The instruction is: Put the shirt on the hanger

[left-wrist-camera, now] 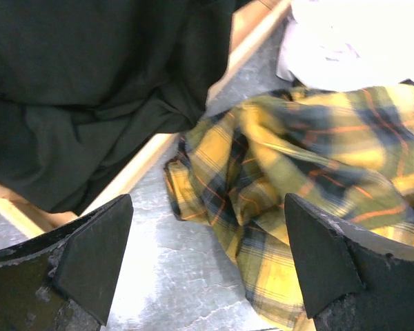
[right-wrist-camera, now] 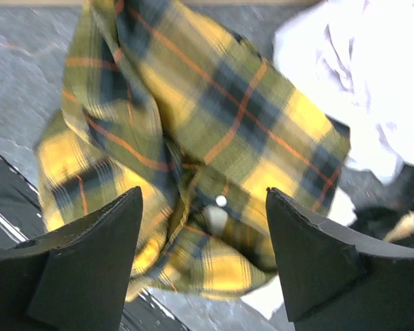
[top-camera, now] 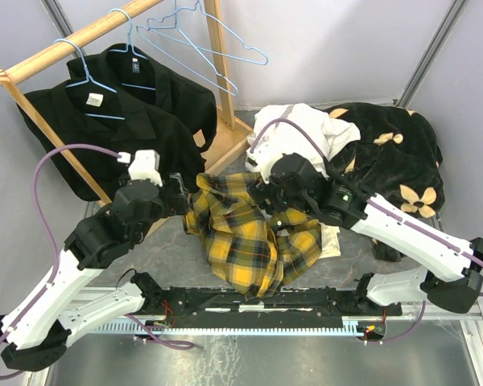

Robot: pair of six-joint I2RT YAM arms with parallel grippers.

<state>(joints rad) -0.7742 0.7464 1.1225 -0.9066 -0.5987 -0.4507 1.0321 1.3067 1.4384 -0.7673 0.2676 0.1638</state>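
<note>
The yellow-and-black plaid shirt (top-camera: 249, 237) lies crumpled on the grey table between the arms. It also shows in the left wrist view (left-wrist-camera: 317, 179) and the right wrist view (right-wrist-camera: 193, 138). My left gripper (top-camera: 181, 197) is open and empty, at the shirt's left edge, jaws wide over bare table (left-wrist-camera: 207, 265). My right gripper (top-camera: 266, 197) is open and empty, hovering over the shirt's upper right part, a white button between the jaws (right-wrist-camera: 203, 258). Light-blue wire hangers (top-camera: 217, 40) hang on the wooden rail at the back.
Two black shirts (top-camera: 121, 121) hang on blue hangers from the wooden rack (top-camera: 72, 40) at left. A cream-white shirt (top-camera: 298, 133) and a black flowered garment (top-camera: 394, 161) lie at back right. A black rail (top-camera: 258, 301) runs along the near edge.
</note>
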